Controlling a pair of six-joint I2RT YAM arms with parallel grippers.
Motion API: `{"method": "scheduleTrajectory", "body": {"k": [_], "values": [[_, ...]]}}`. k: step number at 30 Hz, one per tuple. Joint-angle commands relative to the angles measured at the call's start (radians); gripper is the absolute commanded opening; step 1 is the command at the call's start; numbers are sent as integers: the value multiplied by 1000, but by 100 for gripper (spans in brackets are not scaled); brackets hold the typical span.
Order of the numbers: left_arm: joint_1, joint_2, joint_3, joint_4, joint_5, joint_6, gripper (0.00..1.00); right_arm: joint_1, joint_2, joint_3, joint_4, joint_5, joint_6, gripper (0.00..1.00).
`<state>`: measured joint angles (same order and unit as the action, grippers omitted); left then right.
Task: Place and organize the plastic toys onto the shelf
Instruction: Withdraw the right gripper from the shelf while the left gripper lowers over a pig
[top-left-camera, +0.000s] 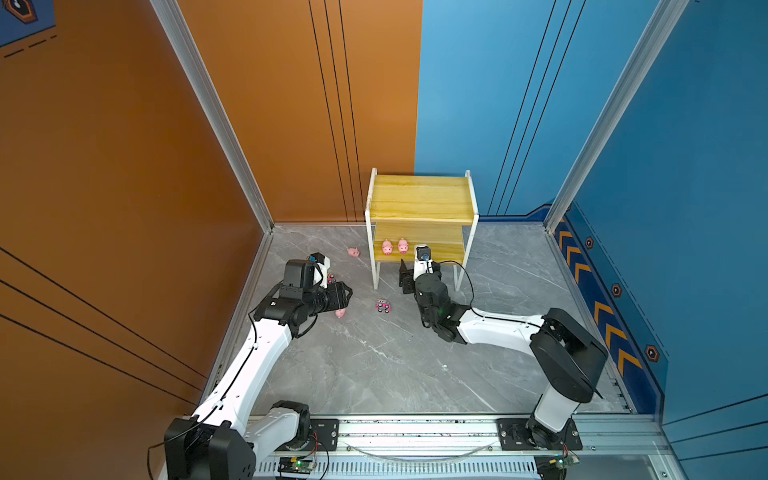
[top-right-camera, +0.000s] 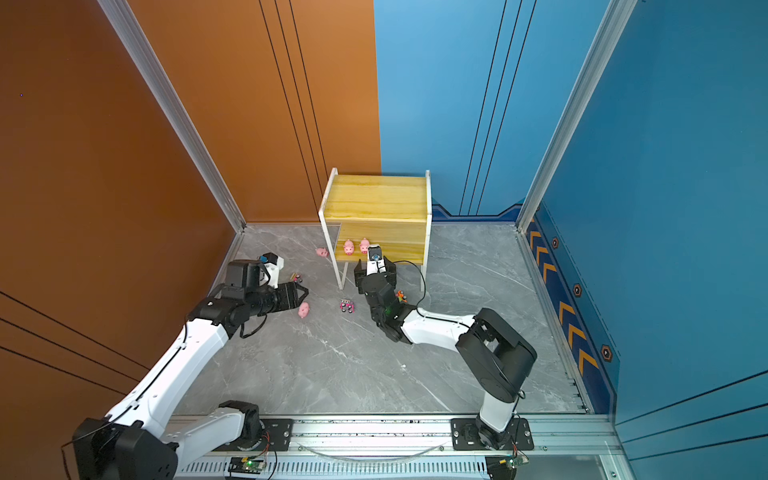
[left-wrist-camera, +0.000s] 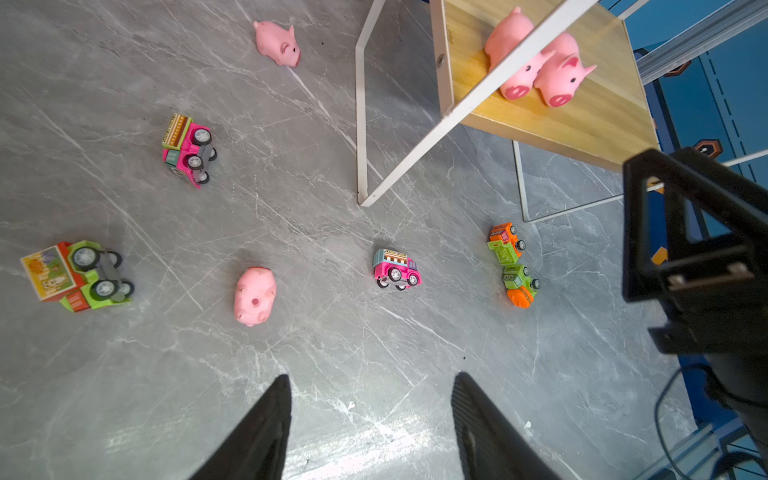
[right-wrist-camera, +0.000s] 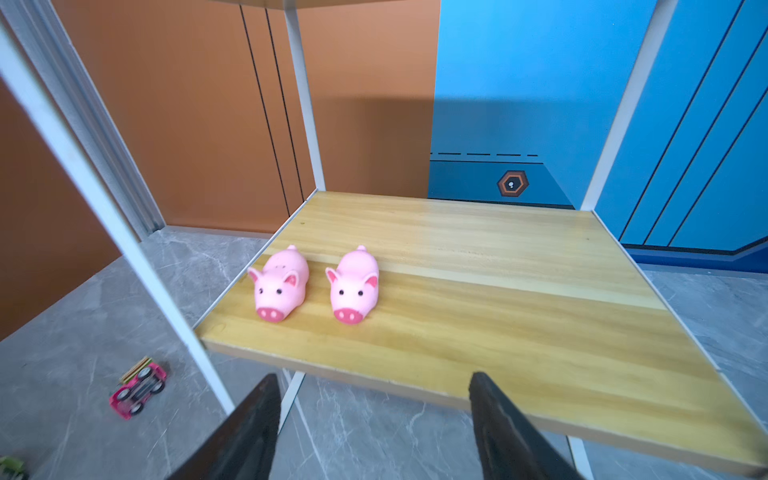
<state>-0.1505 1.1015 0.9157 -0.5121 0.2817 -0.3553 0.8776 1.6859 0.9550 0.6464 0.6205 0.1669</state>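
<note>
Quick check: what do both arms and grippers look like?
White link shells, black joint housings, thin black cables on left arm and right arm. Black left gripper and right gripper, tapered fingers with ribbed faces. A green light on the right wrist.

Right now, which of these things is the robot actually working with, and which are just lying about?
Job: shelf; two pigs on its lower board; two pigs on the floor; five toy cars on the floor.
Not the job: metal rail; circuit board; wall panels.

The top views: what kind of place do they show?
Likely a robot test cell, not a home: orange and blue printed wall panels, aluminium frame posts, and two white-and-black robot arms bolted to a metal base rail.
</note>
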Motion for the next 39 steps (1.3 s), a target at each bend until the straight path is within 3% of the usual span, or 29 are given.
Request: {"method": "scheduleTrajectory", "body": {"k": [1,8,15,28,39], "values": [[8,-3,-14,7,10,12,63,3,-80,-92,-31,-34,45,72],[22,34,-19,6,-15,3,63,-14,-103,-164,-127,-184,90,71],[18,119,-12,-10,-80,10,63,-23,-67,-214,-57,-395,82,71],[-27,360,60,-72,-228,13,63,-64,-42,-385,198,-641,78,71],[-56,599,251,-145,-368,74,62,-150,-7,-489,421,-794,186,71]]}}
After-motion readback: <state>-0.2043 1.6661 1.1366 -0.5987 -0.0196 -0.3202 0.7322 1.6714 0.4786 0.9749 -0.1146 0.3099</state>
